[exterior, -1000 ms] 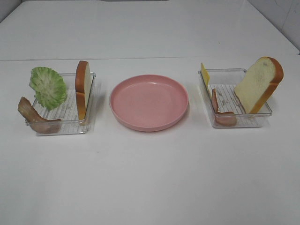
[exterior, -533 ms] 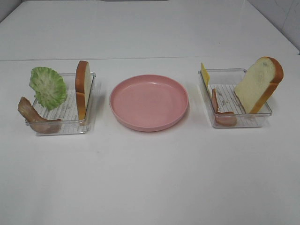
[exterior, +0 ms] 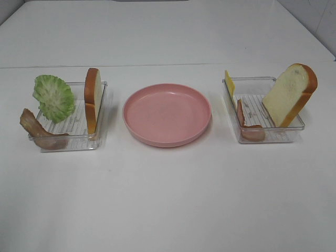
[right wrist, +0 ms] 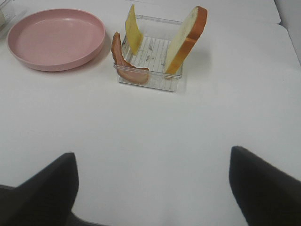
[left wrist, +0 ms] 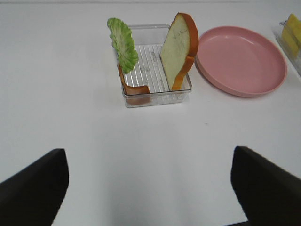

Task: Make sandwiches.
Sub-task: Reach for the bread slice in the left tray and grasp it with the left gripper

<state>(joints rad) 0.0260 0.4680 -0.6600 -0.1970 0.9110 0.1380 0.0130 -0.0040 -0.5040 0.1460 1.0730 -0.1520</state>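
Sandwich parts [exterior: 289, 94] sit in trays [exterior: 65, 143]; left tool [left wrist: 146, 157], right tool [right wrist: 151, 155] spread apart.

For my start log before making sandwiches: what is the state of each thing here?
pink plate: empty
left tray: holds three pieces
lettuce leaf: upright in left tray
left bacon strip: leaning over tray rim
left bread slice: upright on edge
right tray: holds three pieces
cheese slice: upright
right bacon strip: curled against tray wall
right bread slice: tilted, leaning
left end effector: open, empty
right end effector: open, empty
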